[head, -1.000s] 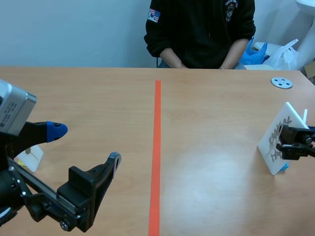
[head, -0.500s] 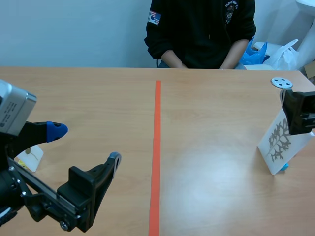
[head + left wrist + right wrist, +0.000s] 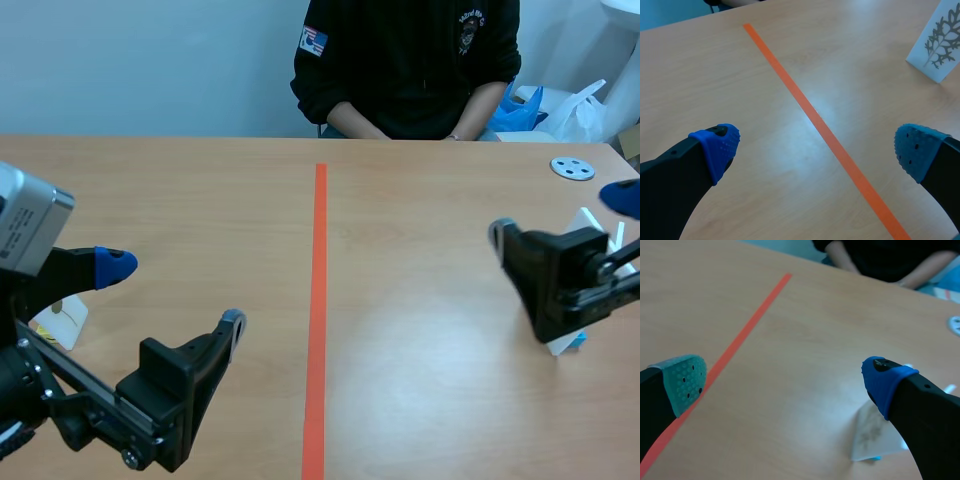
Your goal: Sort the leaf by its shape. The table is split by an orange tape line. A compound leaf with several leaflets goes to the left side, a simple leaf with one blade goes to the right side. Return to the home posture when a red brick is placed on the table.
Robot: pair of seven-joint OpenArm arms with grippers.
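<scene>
Sorting stage: leaf card (image 3: 939, 42) not yet gripped; its leaf looks compound.
Card place: upright on the surface (image 3: 430, 300), right of the orange tape line (image 3: 319, 300), near the right end effector (image 3: 785, 376).
Grips: right end effector and left end effector (image 3: 816, 146) both gape wide, empty.
Next move, likely: pinch the card's edge and carry it left over the line.

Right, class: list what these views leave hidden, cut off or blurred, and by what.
Scene view: leaf card mostly hidden behind the right gripper.
Right wrist view: its print is blurred.
Left wrist view: its top cut off by the edge.
Scene view: pale card partly behind the left arm.
</scene>
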